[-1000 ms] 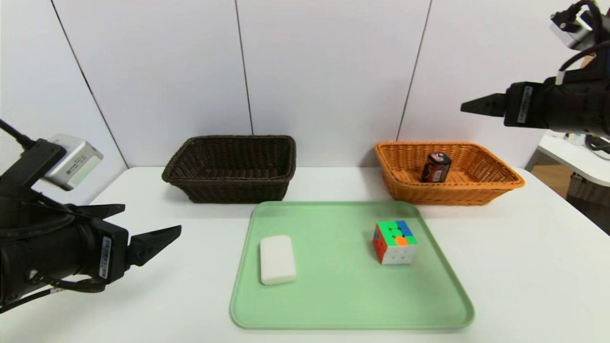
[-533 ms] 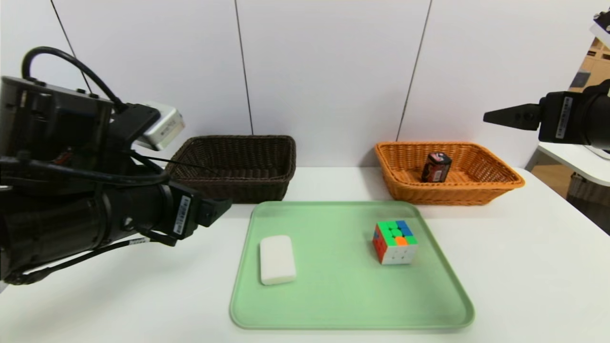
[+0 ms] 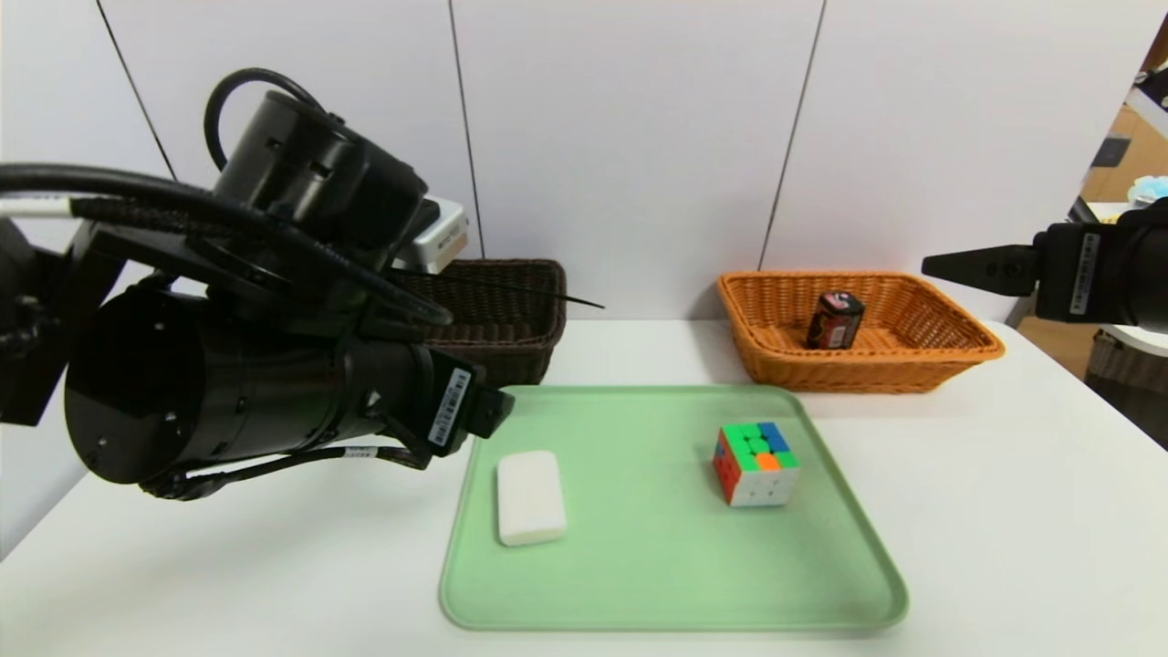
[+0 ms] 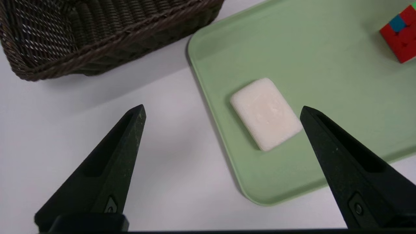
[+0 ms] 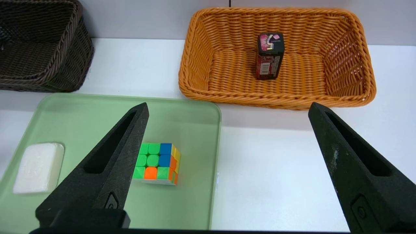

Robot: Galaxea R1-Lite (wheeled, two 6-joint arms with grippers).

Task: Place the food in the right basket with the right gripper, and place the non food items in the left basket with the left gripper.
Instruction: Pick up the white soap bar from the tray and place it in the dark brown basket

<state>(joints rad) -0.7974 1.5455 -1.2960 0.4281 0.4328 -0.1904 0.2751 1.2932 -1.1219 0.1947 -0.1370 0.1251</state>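
Packet in right basket.

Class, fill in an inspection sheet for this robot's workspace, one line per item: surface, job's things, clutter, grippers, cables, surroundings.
Surface: white table, green tray on it
Job's things: soap-like bar and puzzle cube on tray; black packet upright in orange-tan basket; dark brown basket at left
Clutter: nothing seen
Grippers: left gripper open, empty, over the tray's left edge; right gripper open, empty, at right, before orange-tan basket
Cables: black cables along left arm
Surroundings: white panelled wall behind; another basket beyond table, far right
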